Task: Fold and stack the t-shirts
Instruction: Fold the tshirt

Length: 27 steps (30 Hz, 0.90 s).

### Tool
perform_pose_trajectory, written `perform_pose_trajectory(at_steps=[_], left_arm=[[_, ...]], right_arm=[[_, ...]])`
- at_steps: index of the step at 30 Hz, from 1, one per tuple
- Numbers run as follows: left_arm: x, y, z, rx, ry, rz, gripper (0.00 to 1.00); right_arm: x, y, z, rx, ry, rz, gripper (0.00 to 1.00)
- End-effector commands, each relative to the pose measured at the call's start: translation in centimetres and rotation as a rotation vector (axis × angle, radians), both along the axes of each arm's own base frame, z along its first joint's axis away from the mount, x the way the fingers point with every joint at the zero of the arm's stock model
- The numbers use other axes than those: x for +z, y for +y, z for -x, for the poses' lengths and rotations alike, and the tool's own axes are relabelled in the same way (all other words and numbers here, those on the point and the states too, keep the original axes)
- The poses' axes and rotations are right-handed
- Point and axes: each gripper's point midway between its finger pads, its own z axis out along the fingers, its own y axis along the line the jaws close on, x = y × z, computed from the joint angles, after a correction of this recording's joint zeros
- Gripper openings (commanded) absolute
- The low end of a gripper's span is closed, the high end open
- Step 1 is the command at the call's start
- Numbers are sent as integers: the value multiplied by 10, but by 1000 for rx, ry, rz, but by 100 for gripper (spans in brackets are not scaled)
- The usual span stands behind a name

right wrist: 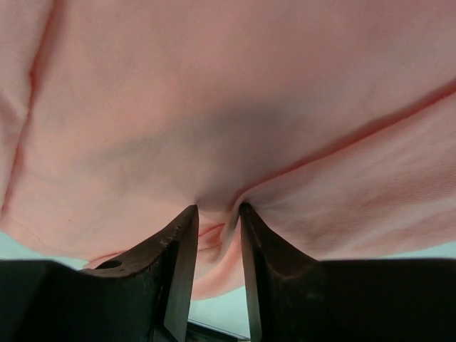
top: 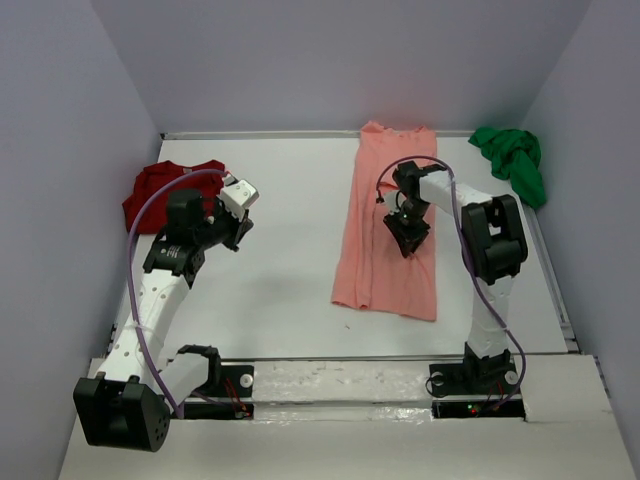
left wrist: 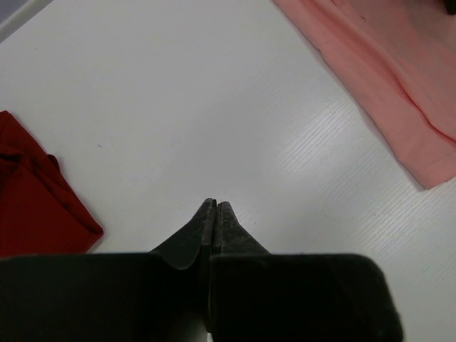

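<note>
Right hand [right wrist: 219, 208]: jaws parted over a pucker in salmon-pink t-shirt [right wrist: 214, 92], folded lengthwise, centre frame. Left hand [left wrist: 216, 203] clenched, empty. Unfolded: dark red t-shirt [top: 160, 190] upper left, bright green t-shirt [top: 512, 158] upper right.

No legible txt, labels, nos. or signs seen anywhere.

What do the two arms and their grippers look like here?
The left arm and right arm are built alike: white tube-like links joined by chunky black joints, on black bases. A thin purple cable loops along each. The left gripper and right gripper have matte black fingers tapering to narrow tips. A white block sits at the left wrist.
</note>
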Motion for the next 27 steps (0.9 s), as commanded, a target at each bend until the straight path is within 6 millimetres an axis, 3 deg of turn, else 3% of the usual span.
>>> perform_pose_trajectory(at_steps=[1,4,5,7,8,9,12,14,15,17,19,21,25,27], left_arm=[[12,0,-2,-4,-51,16,7],[14,0,-2,-3,-53,18,9],[16,0,-3,-3,-57,19,10],[17,-1,-3,-3,-55,21,10],[19,-1,-3,-6,-57,24,11],[18,-1,-3,-7,-54,25,13],[19,-4,-3,-18,-46,32,16],[19,-6,-5,-30,-38,37,17],[17,-7,-6,-32,-23,39,17],[19,-8,-8,-40,-15,42,18],[14,-11,-12,-52,11,43,18],[14,-13,-15,-62,29,40,18],[9,-25,-22,-96,60,4,16],[9,-35,-25,-105,62,-20,1]], right_arm=[[11,18,-2,53,-19,-60,39],[37,19,-6,66,-77,-80,44],[58,18,-8,72,-124,-86,46],[81,17,-9,78,-171,-91,49],[114,14,-13,78,-260,-94,50],[114,11,-12,77,-259,-81,51],[155,0,-20,59,-406,-47,50],[169,-6,-23,36,-475,-26,46],[180,-16,-29,9,-550,18,34],[181,-25,-33,-17,-602,55,23],[170,-36,-35,-46,-632,113,1],[157,-44,-37,-75,-633,142,0],[109,-59,-33,-112,-568,223,0],[96,-60,-37,-122,-564,241,0]])
